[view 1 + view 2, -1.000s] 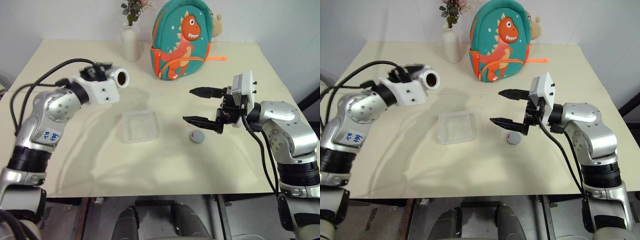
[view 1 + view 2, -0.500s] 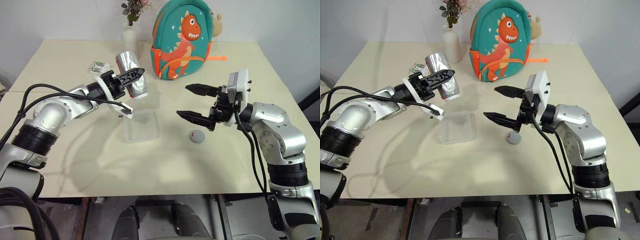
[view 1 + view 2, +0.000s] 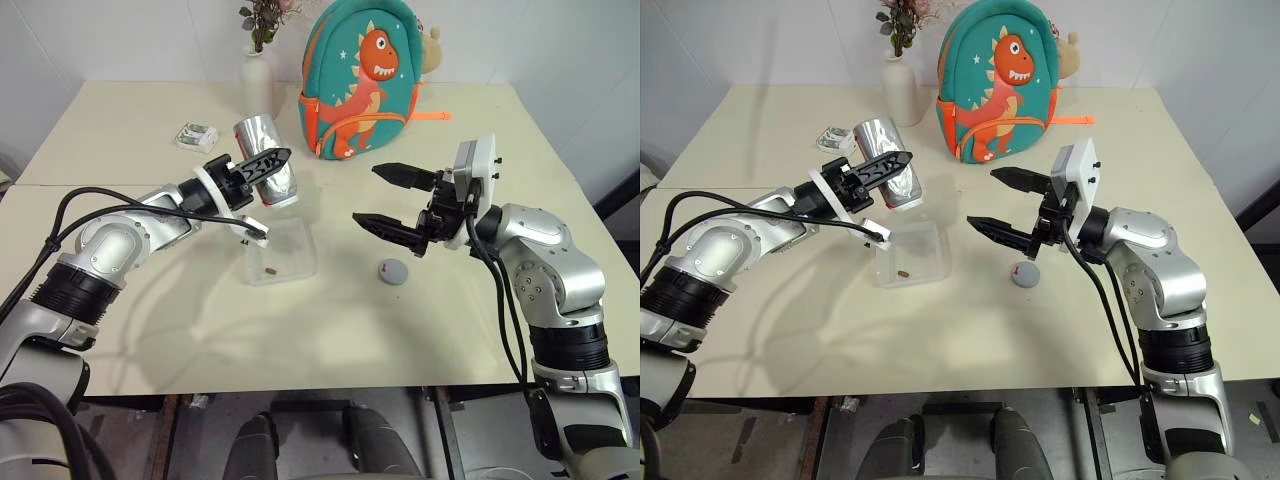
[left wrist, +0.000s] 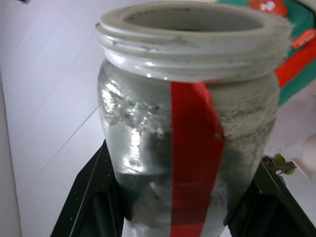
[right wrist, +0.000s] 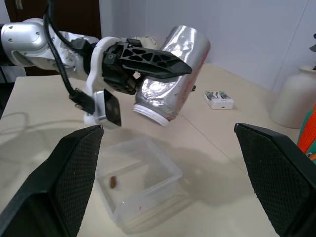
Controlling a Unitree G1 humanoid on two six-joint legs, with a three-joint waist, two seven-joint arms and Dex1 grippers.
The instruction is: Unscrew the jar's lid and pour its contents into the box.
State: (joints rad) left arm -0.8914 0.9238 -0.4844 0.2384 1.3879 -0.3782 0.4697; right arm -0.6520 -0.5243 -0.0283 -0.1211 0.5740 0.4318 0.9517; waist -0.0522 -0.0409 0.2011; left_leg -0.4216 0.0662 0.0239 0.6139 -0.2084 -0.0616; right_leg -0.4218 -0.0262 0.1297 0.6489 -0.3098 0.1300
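Spreading under everything was the cream tabletop point(image 3: 120, 130), and the box point(image 3: 281, 252) served as the landmark near its middle. Behind the box, toward the far edge, stood a teal dinosaur backpack point(image 3: 363, 80) and, beside it, a white vase point(image 3: 256, 82); a small white-and-green packet point(image 3: 196, 135) lay behind the box and to the left.

The left gripper point(image 3: 262, 165) was clamped on the jar point(image 3: 267, 174), holding it just above the box's far left corner. The jar was tipped with its open mouth slanting down toward the box; in the left wrist view the threaded rim point(image 4: 190, 27) was bare. The right gripper point(image 3: 392, 200) hovered to the right of the box with its fingers wide apart and nothing between them.

The lid point(image 3: 393, 271) lay flat on the tabletop to the right of the box, well clear of the jar, so the unscrewing looked finished. One small dark piece point(image 3: 267, 271) already lay on the box floor. Pouring therefore seemed under way rather than complete. How much remained inside the jar could not be told. Emptying it probably called for a steeper tilt over the box.
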